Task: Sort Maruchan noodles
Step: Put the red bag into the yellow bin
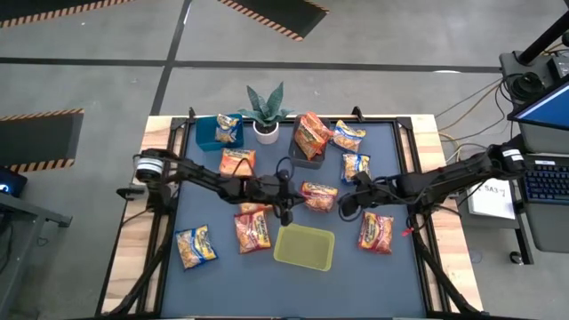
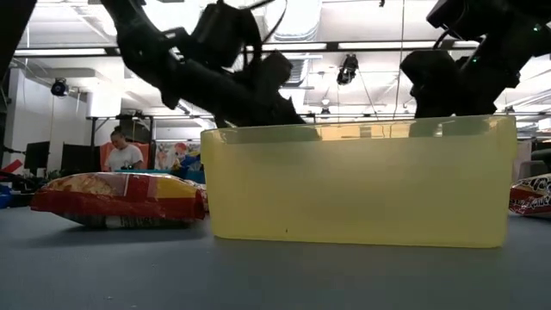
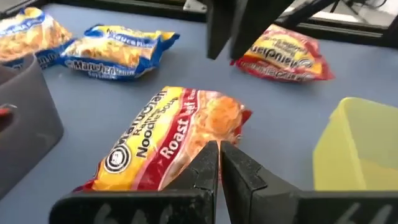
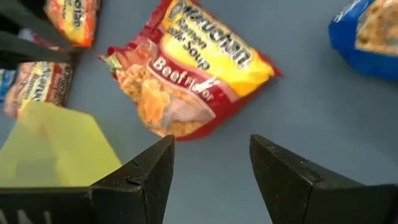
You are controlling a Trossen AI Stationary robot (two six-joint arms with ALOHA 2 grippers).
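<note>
1. The left gripper [image 1: 286,216] is held low near the middle of the high view, its fingers pressed together on nothing.
2. The right gripper [image 1: 342,211] is held just beside it, fingers spread apart.
3. A crinkly red and yellow noodle packet [image 1: 318,196] is seen flat on the mat between them.
4. A smooth see-through yellow bin [image 1: 304,248] is set below.

Bare blue-grey mat lies open beneath the right gripper [image 4: 211,171], whose spread fingers hover just short of a red-and-yellow beef ramen packet [image 4: 189,78]. The translucent yellow-green plastic bin [image 1: 304,247] blocks the near centre, and the left gripper [image 3: 219,168] crowds the packet's other side.
</note>
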